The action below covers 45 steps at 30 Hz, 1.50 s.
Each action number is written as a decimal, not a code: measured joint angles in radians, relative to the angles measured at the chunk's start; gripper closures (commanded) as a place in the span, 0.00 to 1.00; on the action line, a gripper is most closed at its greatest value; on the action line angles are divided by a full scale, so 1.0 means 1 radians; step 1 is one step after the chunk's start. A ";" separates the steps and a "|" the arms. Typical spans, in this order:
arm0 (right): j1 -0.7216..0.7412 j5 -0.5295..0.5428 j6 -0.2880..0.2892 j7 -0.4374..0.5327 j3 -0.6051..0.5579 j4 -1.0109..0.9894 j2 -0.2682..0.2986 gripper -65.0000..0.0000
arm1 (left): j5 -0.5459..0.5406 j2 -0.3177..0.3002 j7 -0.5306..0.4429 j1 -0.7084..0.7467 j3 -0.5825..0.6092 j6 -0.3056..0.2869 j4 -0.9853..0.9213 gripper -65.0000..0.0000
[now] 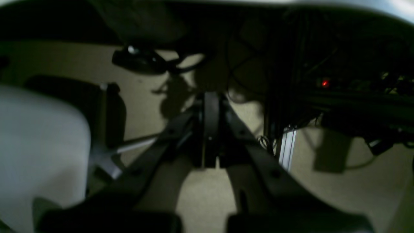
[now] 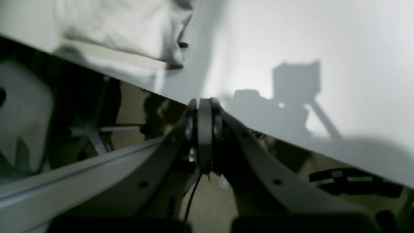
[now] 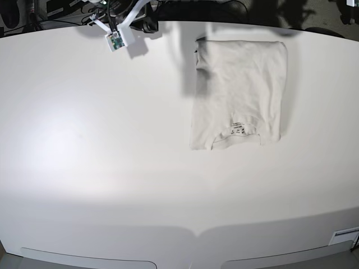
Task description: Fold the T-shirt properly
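Observation:
The T-shirt lies on the white table at the back right, folded into an upright rectangle with its neck label toward the front edge. A corner of the T-shirt shows at the upper left in the right wrist view. My right gripper is shut and empty, at the table's back edge and well apart from the cloth; part of that arm shows at the back left. My left gripper is shut on nothing, off the table, with the floor behind it.
The left wrist view takes in dim beige floor, hanging cables, a red light, an aluminium leg and a chair base. The table's back edge crosses the right wrist view.

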 measured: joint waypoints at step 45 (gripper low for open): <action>-0.106 0.160 0.110 0.009 0.541 -0.374 0.003 1.00 | 0.059 0.021 -0.038 -0.119 0.001 -0.237 -0.413 1.00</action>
